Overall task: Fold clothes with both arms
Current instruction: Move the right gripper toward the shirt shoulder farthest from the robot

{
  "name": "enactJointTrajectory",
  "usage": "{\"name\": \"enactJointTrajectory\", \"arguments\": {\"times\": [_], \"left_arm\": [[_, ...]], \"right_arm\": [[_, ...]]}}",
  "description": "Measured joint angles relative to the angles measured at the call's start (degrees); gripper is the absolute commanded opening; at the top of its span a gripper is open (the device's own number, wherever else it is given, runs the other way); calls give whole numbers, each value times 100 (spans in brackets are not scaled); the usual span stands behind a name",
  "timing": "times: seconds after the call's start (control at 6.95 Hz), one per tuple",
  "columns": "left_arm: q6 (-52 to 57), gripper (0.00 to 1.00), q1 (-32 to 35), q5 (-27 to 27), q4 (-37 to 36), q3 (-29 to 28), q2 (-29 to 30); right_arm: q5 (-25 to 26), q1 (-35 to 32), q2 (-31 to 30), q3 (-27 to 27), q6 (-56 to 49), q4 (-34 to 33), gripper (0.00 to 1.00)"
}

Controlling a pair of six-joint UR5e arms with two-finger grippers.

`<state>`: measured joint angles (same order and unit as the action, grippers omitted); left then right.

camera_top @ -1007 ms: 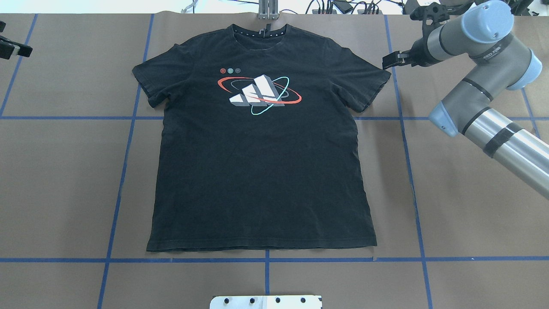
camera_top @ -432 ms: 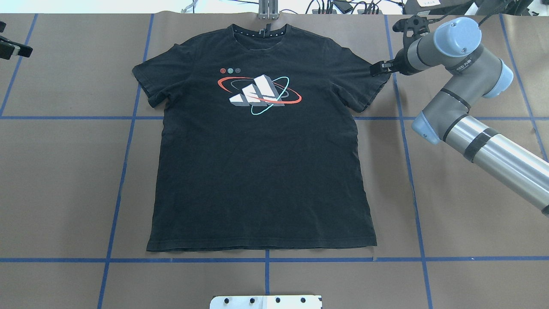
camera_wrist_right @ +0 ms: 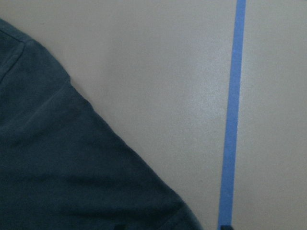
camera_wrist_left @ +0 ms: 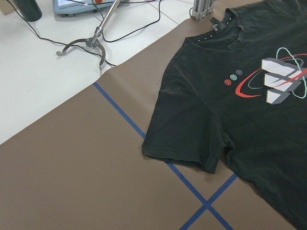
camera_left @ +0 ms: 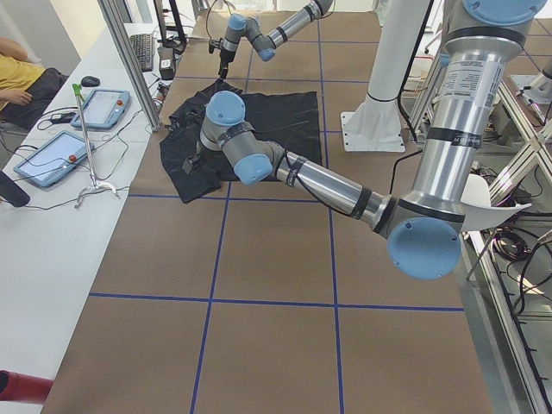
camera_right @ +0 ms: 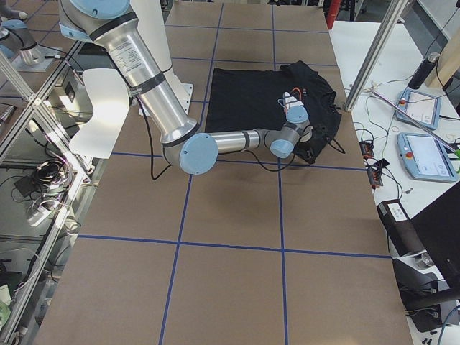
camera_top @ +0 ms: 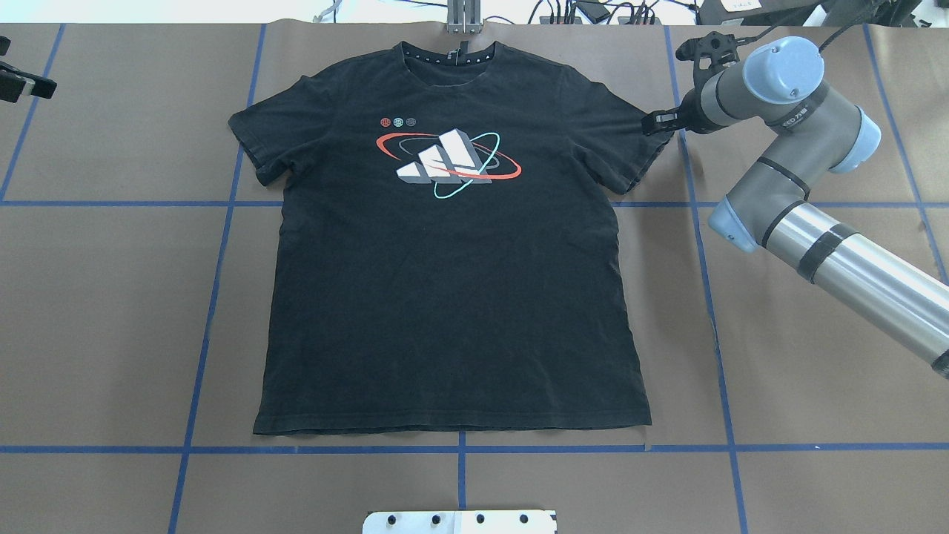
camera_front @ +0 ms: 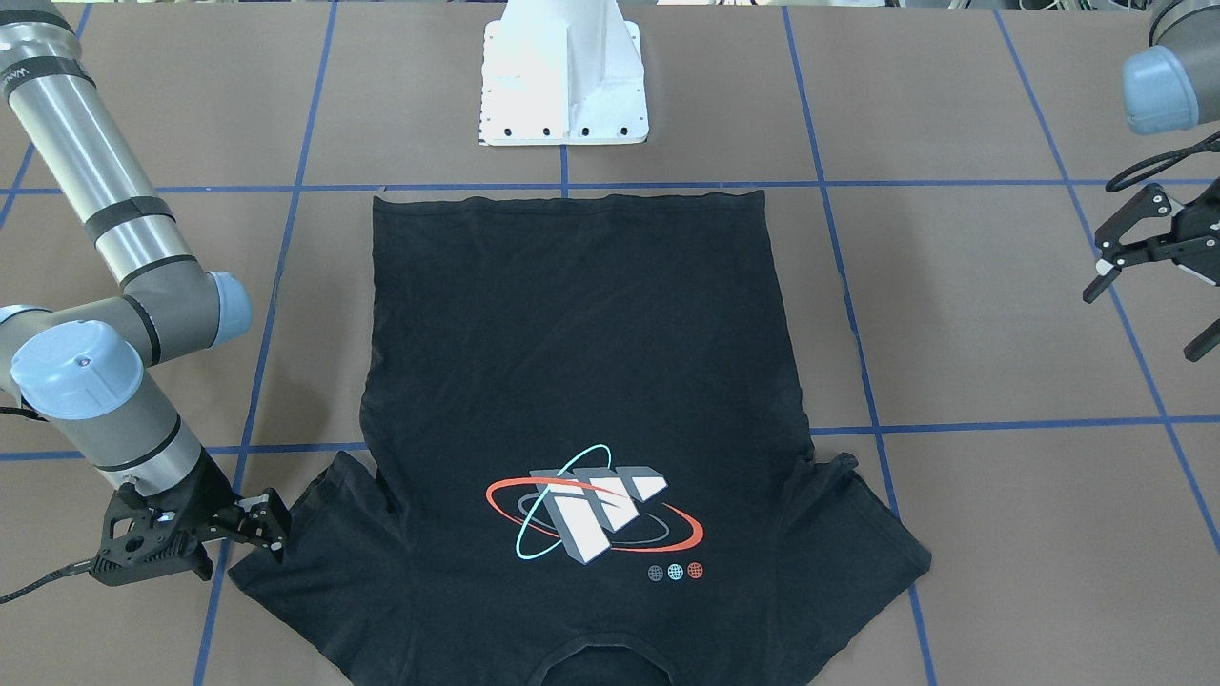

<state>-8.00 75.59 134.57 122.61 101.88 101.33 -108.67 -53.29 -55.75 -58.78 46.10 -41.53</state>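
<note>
- You are looking down on a black T-shirt (camera_top: 452, 297) spread flat, front up, in the middle of the overhead frame. The collar is at the top and the hem at the bottom, so its long axis runs top to bottom.
- The right gripper (camera_top: 655, 122) sits in the upper right of that frame, at the outer edge of the right sleeve (camera_top: 637, 148). It points across the shirt toward the centre. The sleeve cloth lies directly ahead of its tips.
- Its jaws are still spread, not yet clenched on the hem.
- The left gripper (camera_front: 1144, 314) hangs at the right edge of the front-facing frame with its jaws spread wide and nothing in them. It is well apart from the left sleeve (camera_top: 256, 144).
- The right arm is plainly the nearer, so the first pinch probably falls to it.
- The table (camera_top: 89, 311) is covered in brown paper crossed by blue tape lines (camera_top: 222, 245). It is bare on both sides of the shirt, which leaves room to carry a sleeve inward.
- Thin cloth lying flat may give the jaws little to catch.
</note>
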Motion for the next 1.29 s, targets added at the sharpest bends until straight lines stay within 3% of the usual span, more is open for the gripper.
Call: {"name": "enactJointTrajectory", "arguments": {"times": [0.14,0.43,0.86,1.29], "left_arm": [[0,100,0,-1,0,-1,1],[0,100,0,-1,0,-5,1],[0,100,0,-1,-4,-7,1],[0,100,0,-1,0,-2,-1]], "right_arm": [[3,3,-38,58,-6,202,60],[4,3,-71,218,-5,542,29],[4,3,-45,250,-2,600,0],[4,-23,-39,198,54,610,0]]}}
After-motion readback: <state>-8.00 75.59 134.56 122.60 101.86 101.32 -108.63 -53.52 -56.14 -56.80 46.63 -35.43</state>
